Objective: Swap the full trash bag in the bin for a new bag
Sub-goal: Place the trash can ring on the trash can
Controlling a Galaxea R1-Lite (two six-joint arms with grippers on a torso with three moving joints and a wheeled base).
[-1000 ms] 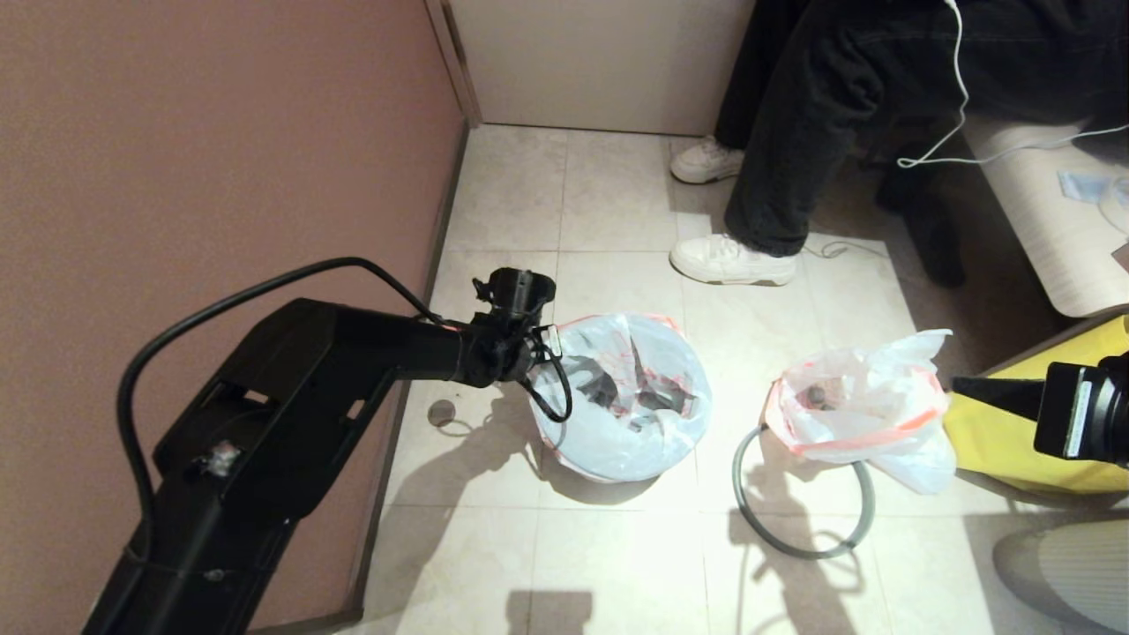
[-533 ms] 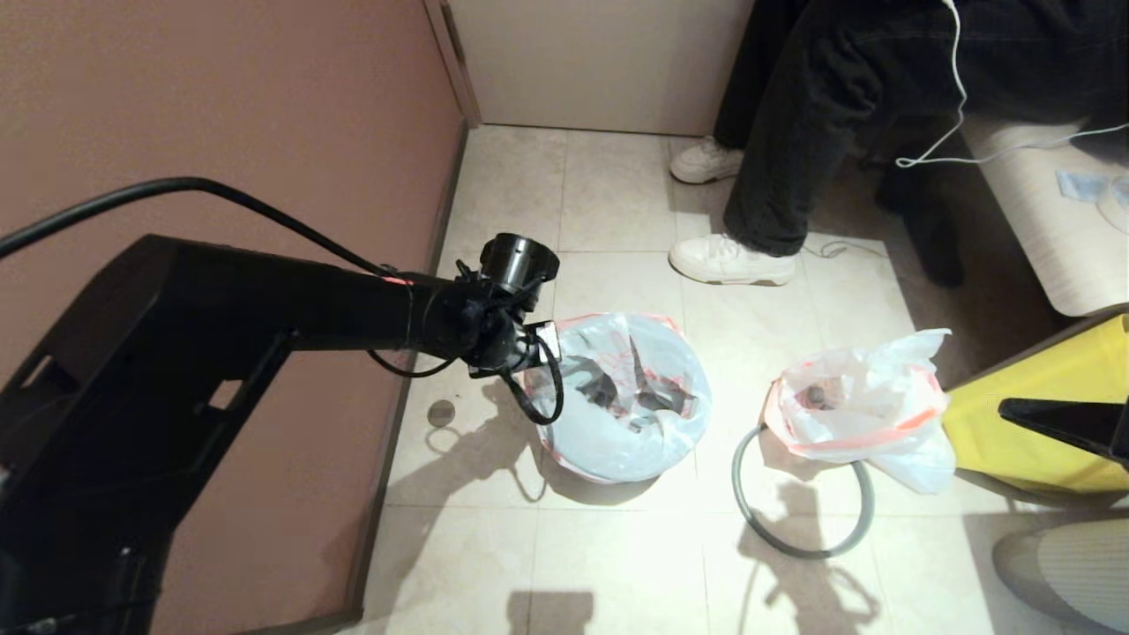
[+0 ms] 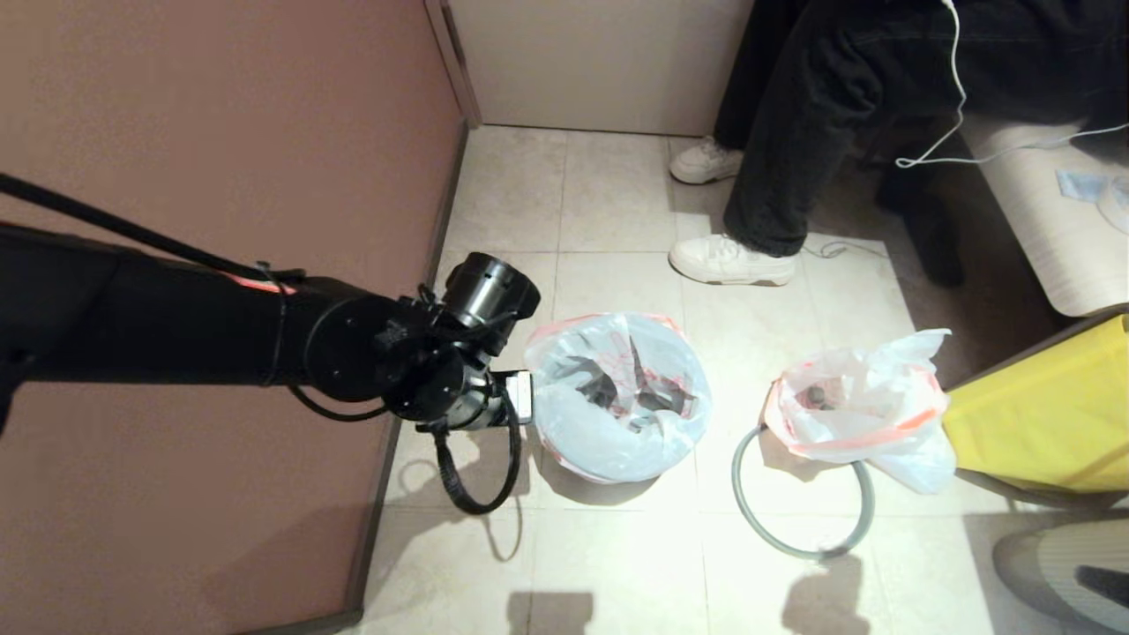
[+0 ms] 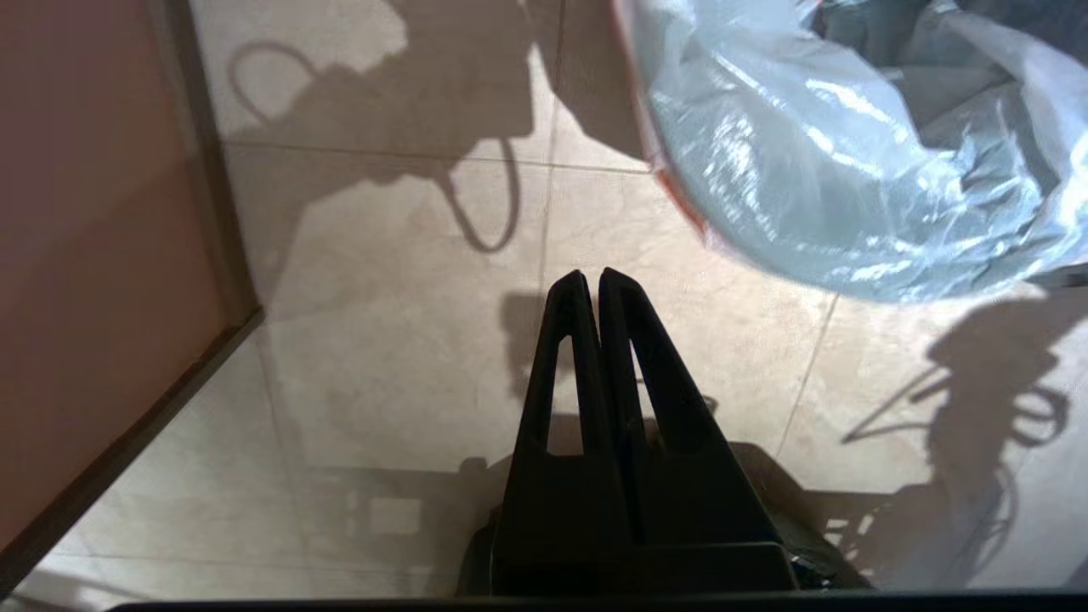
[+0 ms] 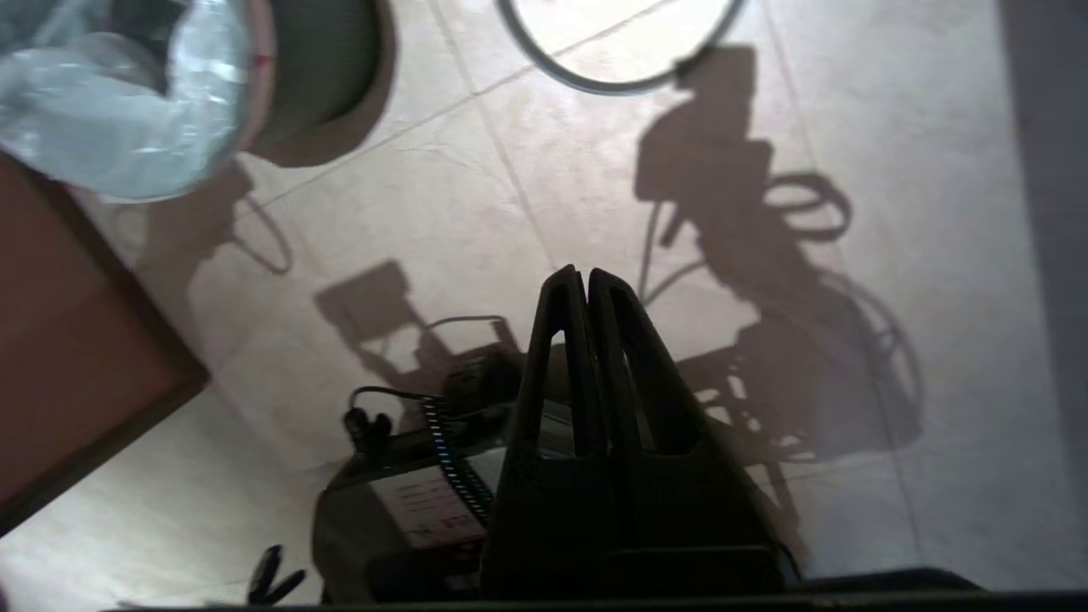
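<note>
The new bag (image 3: 617,414) lines the bin and is folded over its rim; dark bin wall (image 5: 327,76) shows below the bag (image 5: 127,110) in the right wrist view. The full trash bag (image 3: 869,414) slumps on the floor to the bin's right, partly over the grey hoop (image 3: 801,553). My left gripper (image 4: 591,276) is shut and empty, pointing down at the tiles between the bin and the wall, clear of the bag (image 4: 833,170). My right gripper (image 5: 586,276) is shut and empty over bare floor, almost out of the head view.
A reddish wall (image 3: 220,132) runs along the left. A seated person's legs and white shoes (image 3: 732,262) are behind the bin. A yellow bag (image 3: 1041,423) stands at the right, beside a bench (image 3: 1050,229). Open tiles lie in front of the bin.
My left arm has pulled back from the bin's left rim toward the wall and me. The right arm has dropped almost out of the head view at the right. The bags have not moved.
</note>
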